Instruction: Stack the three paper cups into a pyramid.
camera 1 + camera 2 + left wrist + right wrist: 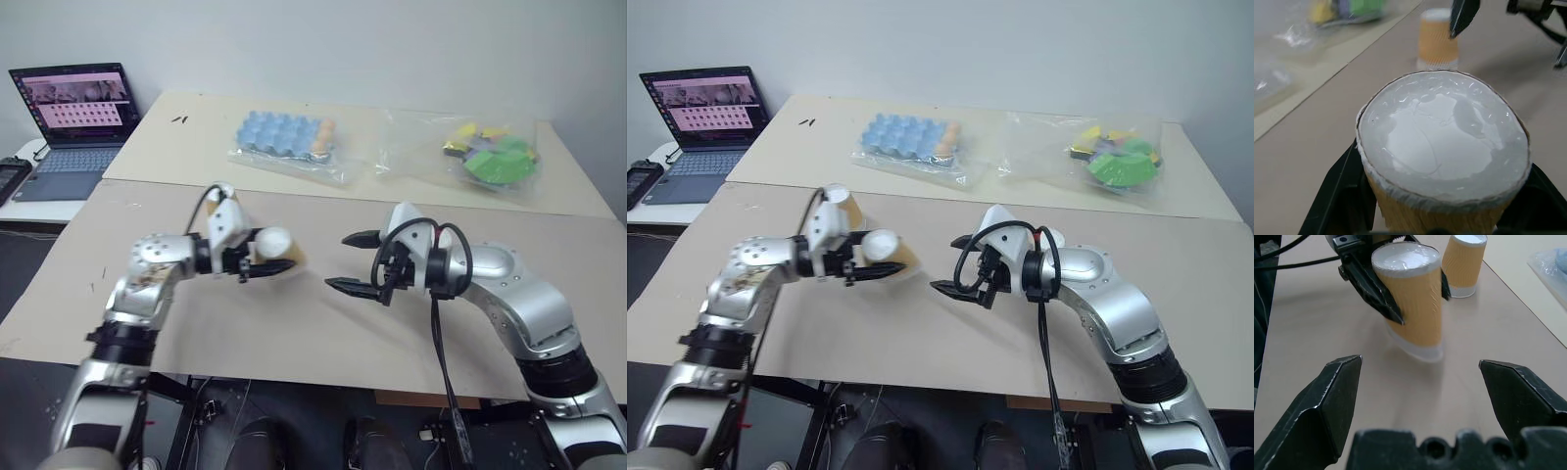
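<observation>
My left gripper (277, 257) is shut on one of the paper cups (274, 243) and holds it tilted just above the table, white flat bottom up. Its black fingers (1376, 291) clamp the ribbed tan sides. A second cup (840, 202) stands upside down on the table just behind the left hand. A third cup (1437, 41) stands upside down beyond a finger of the right gripper. My right gripper (338, 261) faces the held cup a short way to its right, open, with nothing between its fingers. No pyramid stands on the table.
At the back, a blue moulded tray in a plastic bag (284, 137) and a bag of green and yellow pieces (495, 157) lie on the far table. A laptop (73, 117) sits at the far left. The near table edge (294, 370) runs below both arms.
</observation>
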